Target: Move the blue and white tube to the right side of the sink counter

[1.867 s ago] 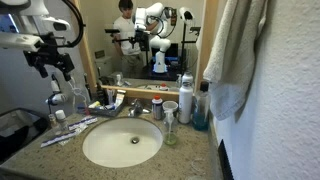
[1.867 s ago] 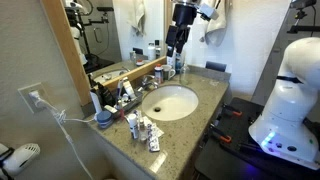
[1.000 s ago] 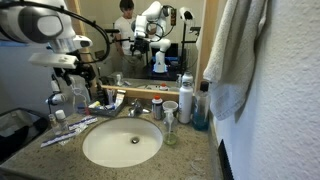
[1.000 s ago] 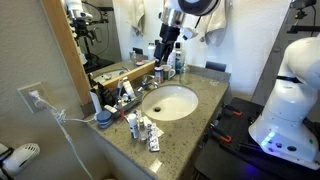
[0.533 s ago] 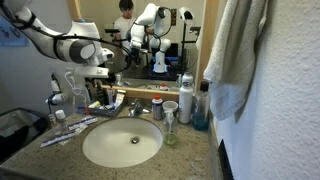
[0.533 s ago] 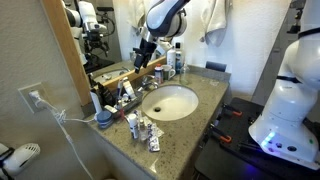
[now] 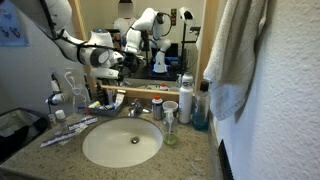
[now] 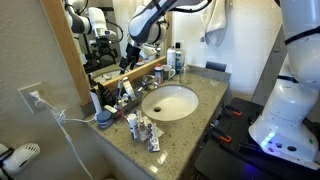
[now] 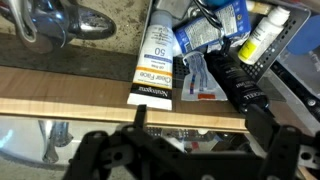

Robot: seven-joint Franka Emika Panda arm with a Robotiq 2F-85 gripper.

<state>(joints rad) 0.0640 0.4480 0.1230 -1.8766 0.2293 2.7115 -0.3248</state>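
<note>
Clutter to the left of the faucet [image 9: 58, 20] makes the blue and white tube [image 9: 203, 30] hard to pick out. In the wrist view we see a blue item with white print lying to the right of the faucet, past a wooden ledge [image 9: 60, 92], and we take that to be it. We cannot tell where its end lies. In an exterior view a small blue thing [image 8: 127, 91] sits in the same cluster to the left of the faucet [image 8: 152, 80], against the mirror's lower edge, though it is too small for us to be sure it is the tube.

Just beside the blue item in the wrist view, on the side nearer the faucet, lies a white and yellow sunscreen tube [image 9: 152, 58] with its dark end resting on the ledge. On the far side from the faucet stands a white bottle with a yellow band [image 9: 262, 35].

The gripper [image 9: 190, 118] hangs above this cluster. Its dark fingers are spread apart and nothing sits between them. In both exterior views it [image 7: 118, 70] hovers above and behind the faucet [image 7: 135, 108], clear of the sink counter [image 7: 30, 152].

Forward of the faucet lies the white basin [image 8: 172, 102], set into the speckled counter [image 8: 190, 128]. To the side of the faucet, long pale sticks [image 7: 68, 130] lie on the stone.
</note>
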